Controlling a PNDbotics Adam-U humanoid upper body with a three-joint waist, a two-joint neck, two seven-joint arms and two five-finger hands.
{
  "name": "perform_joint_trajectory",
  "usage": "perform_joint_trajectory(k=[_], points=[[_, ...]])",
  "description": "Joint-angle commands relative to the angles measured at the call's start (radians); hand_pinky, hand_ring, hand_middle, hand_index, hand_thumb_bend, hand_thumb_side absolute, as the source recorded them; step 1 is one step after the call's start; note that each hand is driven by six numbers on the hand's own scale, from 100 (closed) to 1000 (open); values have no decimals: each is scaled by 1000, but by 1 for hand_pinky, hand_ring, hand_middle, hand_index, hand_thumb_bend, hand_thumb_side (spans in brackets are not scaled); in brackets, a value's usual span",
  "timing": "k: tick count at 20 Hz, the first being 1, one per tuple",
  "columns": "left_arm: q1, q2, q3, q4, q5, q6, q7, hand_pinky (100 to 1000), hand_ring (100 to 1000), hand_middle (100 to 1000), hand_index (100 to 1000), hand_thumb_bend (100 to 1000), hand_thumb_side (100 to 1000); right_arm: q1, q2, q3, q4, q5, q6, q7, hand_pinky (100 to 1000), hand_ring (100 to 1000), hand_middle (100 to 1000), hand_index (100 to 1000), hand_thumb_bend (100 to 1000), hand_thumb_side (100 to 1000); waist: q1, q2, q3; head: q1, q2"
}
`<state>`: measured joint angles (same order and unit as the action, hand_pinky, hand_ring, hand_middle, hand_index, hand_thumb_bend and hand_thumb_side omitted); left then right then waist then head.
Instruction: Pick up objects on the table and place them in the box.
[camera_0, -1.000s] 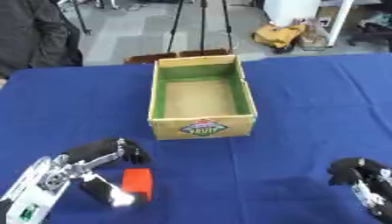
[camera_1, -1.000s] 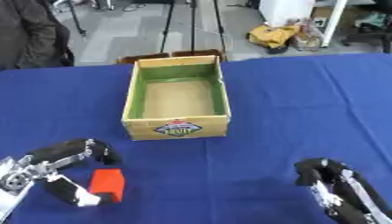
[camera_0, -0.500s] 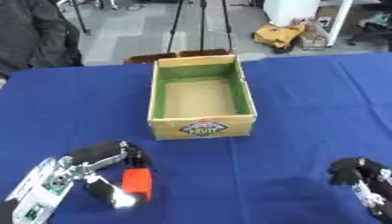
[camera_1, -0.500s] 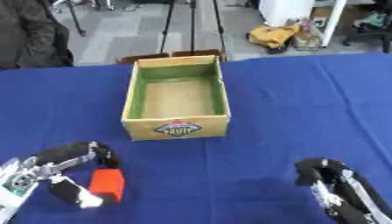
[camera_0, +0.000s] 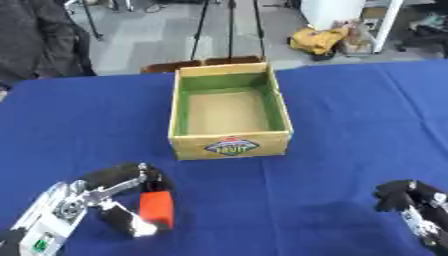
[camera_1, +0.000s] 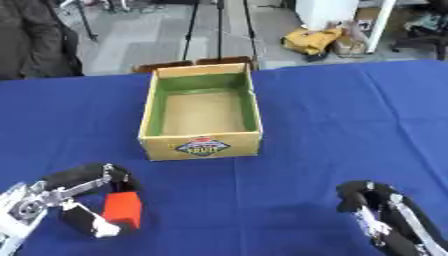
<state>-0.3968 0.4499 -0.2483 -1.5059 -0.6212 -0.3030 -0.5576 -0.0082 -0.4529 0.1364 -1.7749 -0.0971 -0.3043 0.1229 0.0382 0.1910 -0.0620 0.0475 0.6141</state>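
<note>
A small orange-red block (camera_0: 157, 209) lies on the blue tablecloth (camera_0: 332, 125) at the lower left. My left hand (camera_0: 109, 192) is around it, black fingers curled over its far end and the thumb at its near side. The cardboard box (camera_0: 229, 116), green inside with a fruit label on its front, stands open and empty at the table's middle, beyond the block. My right hand (camera_1: 372, 205) hovers at the lower right with its fingers curled and nothing in it.
Tripod legs (camera_0: 219, 27) and a yellow bag (camera_0: 317, 39) stand on the floor past the far table edge. A person in dark clothes (camera_0: 35, 40) is at the upper left, not touching anything.
My left hand has closed in on the orange-red block, its fingers curling lower over it. The right hand has barely moved.
</note>
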Motion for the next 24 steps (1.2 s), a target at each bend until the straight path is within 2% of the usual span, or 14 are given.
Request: perform_joint_trajectory(k=[1,11,14,17,23,24], points=[[-12,10,3,3,-8,-1,3,605,629,604,796,513,406,-7,-13,-3,-7,8,-2,2,759,526,416,697,108,580,-2,-8,-1,-3,-3],[-11,6,-5,26,-22,-9,0,538,594,576,782,518,394,-8,-14,-3,-6,8,-2,3,759,526,416,697,106,580,-2,-8,0,-7,-4],[-10,6,-7,31,-24,-9,-5,455,561,542,753,497,336,-8,-14,-3,-6,8,-2,3,760,525,416,697,105,581,-3,-7,1,-8,-4],[-11,6,-9,35,-23,-3,-2,348,495,479,695,448,186,-8,-14,-3,-6,8,-3,3,760,525,416,697,104,581,-4,-7,1,-8,-3],[-18,8,-16,44,-25,14,60,100,322,301,515,264,149,-9,-14,-3,-6,8,-3,4,760,526,417,697,103,581,-5,-7,1,-8,-4],[-19,8,-18,48,-26,16,73,100,292,270,484,233,144,-9,-14,-3,-6,8,-3,4,760,526,417,697,103,581,-5,-7,1,-8,-5]])
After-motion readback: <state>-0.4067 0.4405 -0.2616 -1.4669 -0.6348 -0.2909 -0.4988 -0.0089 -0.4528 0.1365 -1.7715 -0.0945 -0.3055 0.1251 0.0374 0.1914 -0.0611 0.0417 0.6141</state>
